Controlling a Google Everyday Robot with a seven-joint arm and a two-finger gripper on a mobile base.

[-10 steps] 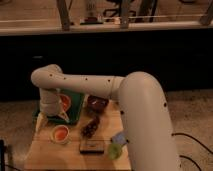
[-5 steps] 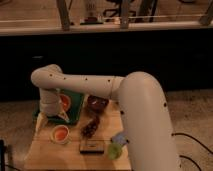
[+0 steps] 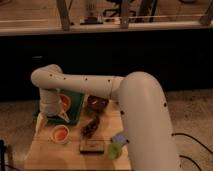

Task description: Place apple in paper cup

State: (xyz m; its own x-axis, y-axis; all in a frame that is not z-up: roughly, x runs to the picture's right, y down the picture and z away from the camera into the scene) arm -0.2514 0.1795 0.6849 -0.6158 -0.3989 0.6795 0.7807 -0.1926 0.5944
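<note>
Paper cup (image 3: 60, 134): a white, upright cup with an open mouth and an orange-red interior, standing near the left front of the wooden table. Green apple (image 3: 114, 150): a rounded green fruit resting on the tabletop, well apart from the cup, to its right. Gripper (image 3: 50, 118): hangs just above and left of the cup.

No lettering, label, brand or number could be read on anything on the table (image 3: 42, 152), neither on the green tray (image 3: 75, 102) beside which the gripper (image 3: 50, 119) hung nor on the paper cup (image 3: 60, 134) or the dark flat packet (image 3: 92, 146).
</note>
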